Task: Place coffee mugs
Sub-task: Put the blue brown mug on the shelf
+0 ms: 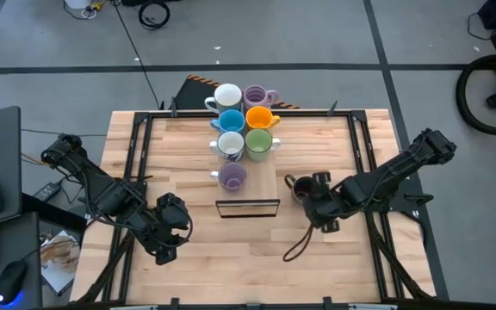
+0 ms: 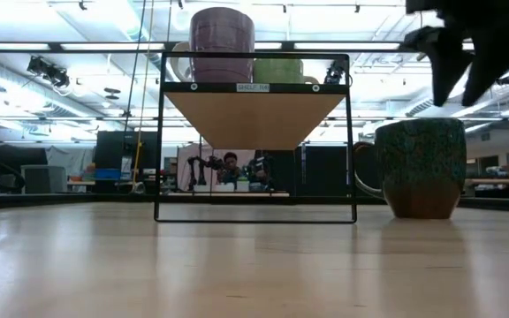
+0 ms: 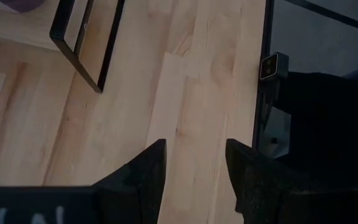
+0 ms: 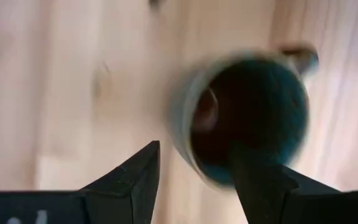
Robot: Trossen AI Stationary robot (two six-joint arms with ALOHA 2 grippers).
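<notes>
Seven mugs stand on a raised wooden shelf [image 1: 261, 176] at the table's far middle: white [image 1: 227, 96], lilac [image 1: 257, 95], blue [image 1: 230, 120], orange [image 1: 259, 117], white [image 1: 230, 144], green [image 1: 258, 142] and lilac [image 1: 232, 176]. The dark olive mug [image 1: 300, 186] stands upright on the table, right of the shelf, its brown inside showing [image 4: 247, 121]. My right gripper [image 4: 194, 149] is open and hovers just above this mug [image 2: 422, 168] without touching it. My left gripper [image 3: 194, 143] is open and waits over the near left of the table [image 1: 169, 231].
The shelf's black wire frame [image 2: 254, 132] stands on the table between the arms. A dark cable [image 1: 300, 245] loops in the air from the right arm's wrist. Black rails [image 1: 136, 172] line the table's sides. People sit in the room beyond [image 2: 230, 168].
</notes>
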